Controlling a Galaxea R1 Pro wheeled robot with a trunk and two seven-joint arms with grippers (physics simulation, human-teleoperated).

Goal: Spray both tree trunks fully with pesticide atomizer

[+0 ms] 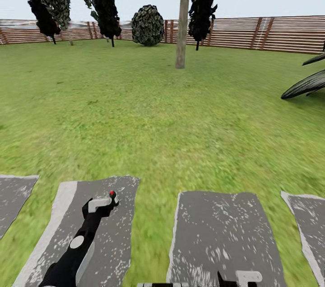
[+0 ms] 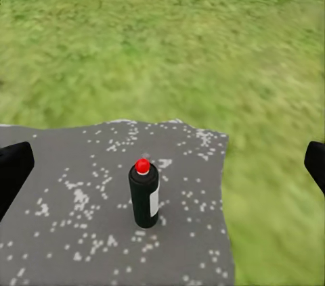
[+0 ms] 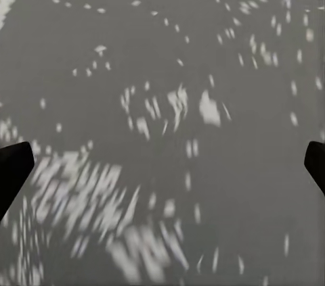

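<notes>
Head view: the left end effector hovers at lower left above a speckled grey paving slab, lined up for a pick.

Left wrist view: its fingers spread wide around the upright black red-capped pesticide atomizer, centre-low.

Right wrist view: the right end effector is open, idle over paving.

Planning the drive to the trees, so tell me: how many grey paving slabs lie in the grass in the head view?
4, in a row across the foreground: one at the far left edge, one under the left arm, one right of centre, one at the far right edge. More may lie outside the frame.
</notes>
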